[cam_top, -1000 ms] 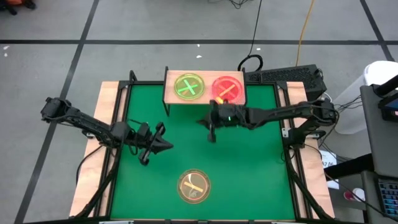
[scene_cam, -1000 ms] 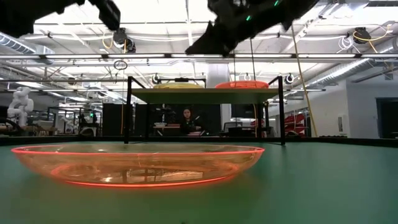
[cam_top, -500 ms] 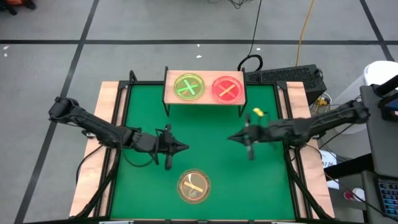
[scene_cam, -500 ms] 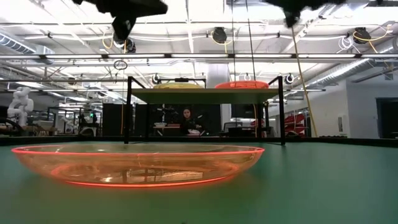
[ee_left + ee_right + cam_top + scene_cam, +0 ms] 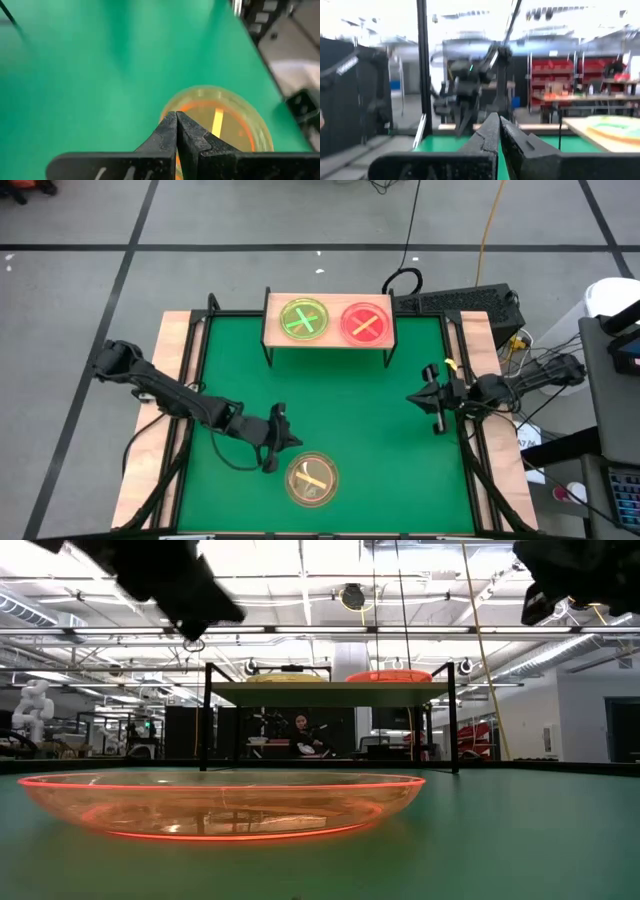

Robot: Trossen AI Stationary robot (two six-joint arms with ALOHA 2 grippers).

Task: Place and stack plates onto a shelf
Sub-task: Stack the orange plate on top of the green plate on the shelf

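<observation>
An amber plate [image 5: 312,479] with a yellow stripe lies flat on the green mat near the table's near edge; it fills the low view [image 5: 220,805] and shows in the left wrist view [image 5: 230,120]. On the wooden shelf [image 5: 330,300] at the far edge rest a green plate [image 5: 304,319] and a pink plate [image 5: 366,324]. My left gripper [image 5: 293,443] is shut and hangs in the air just left of and beyond the amber plate, its fingers [image 5: 176,117] pointing toward it. My right gripper [image 5: 408,397] is shut, in the air by the table's right edge.
The shelf stands on thin black legs [image 5: 207,715] at the mat's far edge [image 5: 330,693]. Bare green mat [image 5: 340,395] lies between the shelf and the amber plate. A keyboard [image 5: 455,302] and cables sit beyond the table's far right corner. A person sits in the room behind [image 5: 300,735].
My right arm has drawn back from in front of the shelf to the table's right edge. My left gripper has moved right and toward the near edge, coming down close to the amber plate. The plates have stayed where they were.
</observation>
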